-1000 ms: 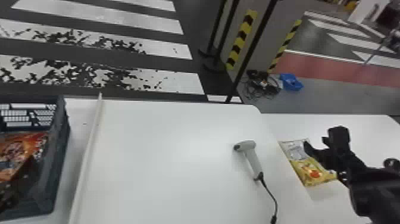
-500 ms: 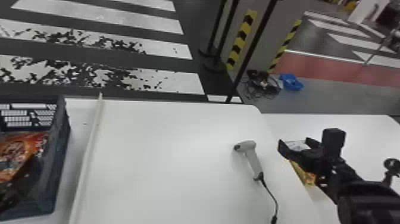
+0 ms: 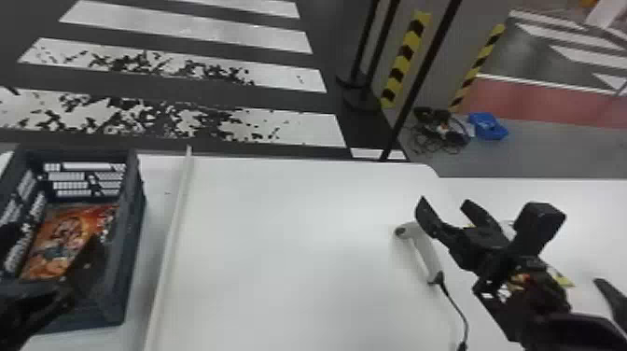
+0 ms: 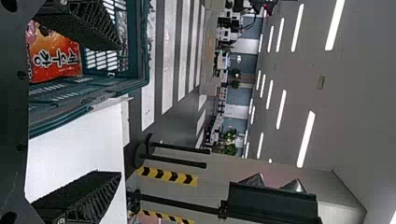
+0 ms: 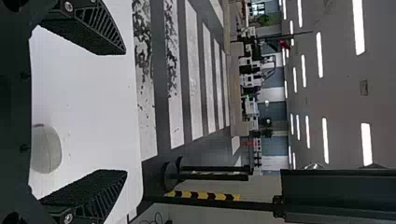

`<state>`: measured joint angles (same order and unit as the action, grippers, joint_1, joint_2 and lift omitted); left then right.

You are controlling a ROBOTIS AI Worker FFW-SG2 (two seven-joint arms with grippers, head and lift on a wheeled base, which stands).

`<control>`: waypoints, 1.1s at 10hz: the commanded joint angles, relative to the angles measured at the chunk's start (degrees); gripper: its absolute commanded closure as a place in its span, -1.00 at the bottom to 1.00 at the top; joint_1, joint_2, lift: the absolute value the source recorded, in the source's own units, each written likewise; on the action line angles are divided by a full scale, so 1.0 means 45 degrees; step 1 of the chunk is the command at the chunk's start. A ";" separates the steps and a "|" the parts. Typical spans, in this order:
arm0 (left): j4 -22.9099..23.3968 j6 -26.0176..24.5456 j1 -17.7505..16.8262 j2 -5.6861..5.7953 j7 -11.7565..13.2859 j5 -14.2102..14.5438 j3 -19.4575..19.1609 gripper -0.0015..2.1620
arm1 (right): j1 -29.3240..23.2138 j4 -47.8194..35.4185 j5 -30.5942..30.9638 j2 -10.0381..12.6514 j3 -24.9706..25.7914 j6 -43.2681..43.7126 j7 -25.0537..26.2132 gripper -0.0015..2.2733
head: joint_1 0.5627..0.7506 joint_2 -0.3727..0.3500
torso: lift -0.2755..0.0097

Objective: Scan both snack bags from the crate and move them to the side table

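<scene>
In the head view, the left gripper (image 3: 52, 245) is at the crate (image 3: 134, 224), fingers spread apart, and the orange snack bag (image 3: 65, 231) lies inside the crate, partly hidden by one finger. The right gripper (image 3: 444, 204) is also released, its fingers parted near the white handheld scanner (image 3: 425, 252). Behind those fingers, partly covered by the right forearm, the yellow snack bag (image 3: 561, 277) lies on the side table (image 3: 602, 210).

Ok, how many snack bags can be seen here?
2. One red-orange bag lies in the crate; a yellow bag, mostly hidden behind the right arm, is on the side table. More could be hidden beneath the bag in the crate.
</scene>
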<state>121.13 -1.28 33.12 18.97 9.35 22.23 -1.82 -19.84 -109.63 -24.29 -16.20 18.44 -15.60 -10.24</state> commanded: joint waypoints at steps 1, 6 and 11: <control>0.0015 -0.0060 0.0002 -0.0114 -0.0183 -0.0115 0.0210 -0.97 | -0.0337 -0.0715 0.0262 0.1238 -0.0698 0.0389 -0.0010 -0.93 | 0.41 -0.60 | 0.26; 0.0464 -0.0099 0.0413 -0.0094 -0.0593 -0.0506 0.0288 -0.97 | -0.2661 -0.1790 0.2547 0.1921 -0.3335 0.4647 0.0772 -0.92 | 0.41 -0.18 | 0.26; 0.2613 -0.8849 -0.1541 -0.0680 -0.0202 -0.0486 -0.1294 -0.96 | -0.2935 -0.1770 0.2195 0.1843 -0.3296 0.4803 0.0752 -0.92 | 0.41 -0.05 | 0.26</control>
<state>132.25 -33.51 28.80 16.93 8.09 19.97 -6.52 -32.99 -117.60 -14.20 -7.90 3.63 6.07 -6.82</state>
